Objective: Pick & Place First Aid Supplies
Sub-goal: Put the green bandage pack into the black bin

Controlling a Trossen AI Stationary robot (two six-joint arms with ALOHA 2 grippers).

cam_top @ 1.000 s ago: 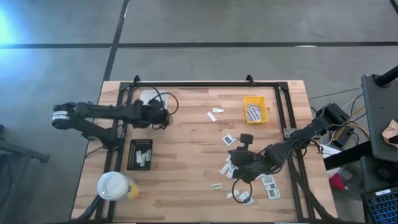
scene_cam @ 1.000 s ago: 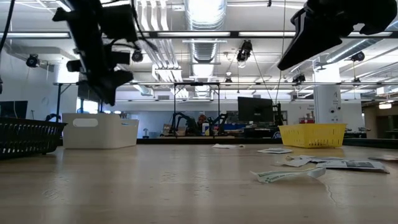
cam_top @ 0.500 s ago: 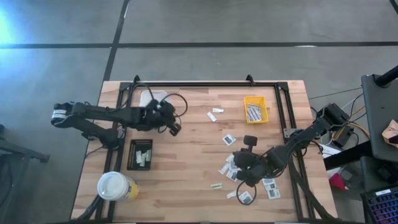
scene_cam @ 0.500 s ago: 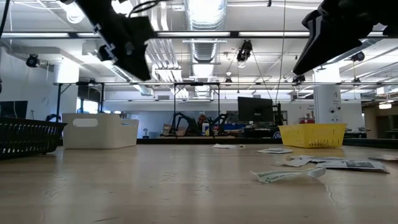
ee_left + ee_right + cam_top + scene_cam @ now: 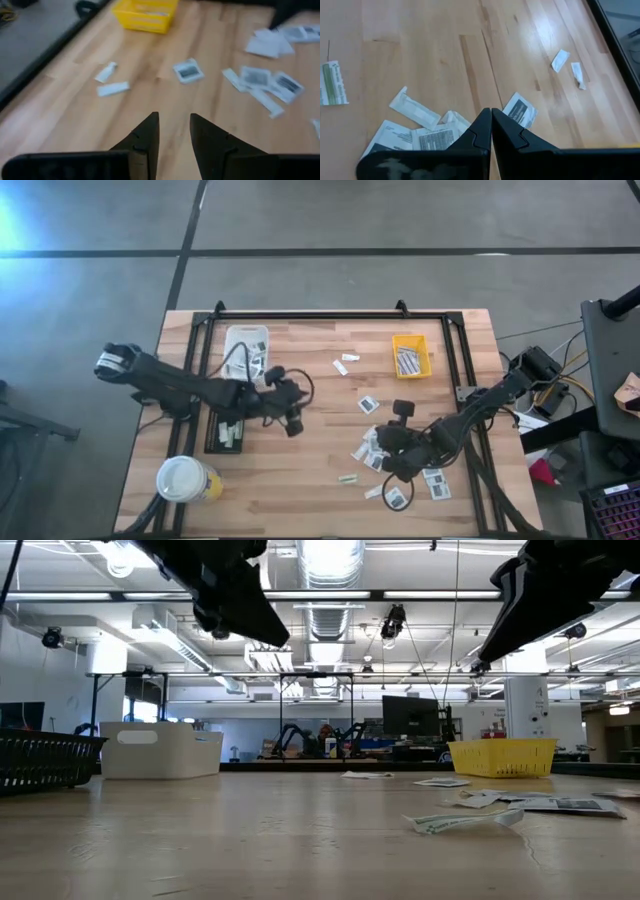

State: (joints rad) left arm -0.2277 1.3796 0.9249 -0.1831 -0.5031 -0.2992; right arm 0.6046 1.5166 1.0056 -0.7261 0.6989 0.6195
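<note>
The left gripper (image 5: 292, 420) hangs empty, fingers parted, over mid-table, facing the packets (image 5: 428, 473) scattered at four o'clock, likely for another pick. The right gripper (image 5: 384, 460) hovers there, fingers closed, holding nothing.

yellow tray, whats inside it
The yellow tray near the table's far edge holds a few grey-and-white packets, best seen from above. From table height its wall hides them, so how many cannot be told.
</note>
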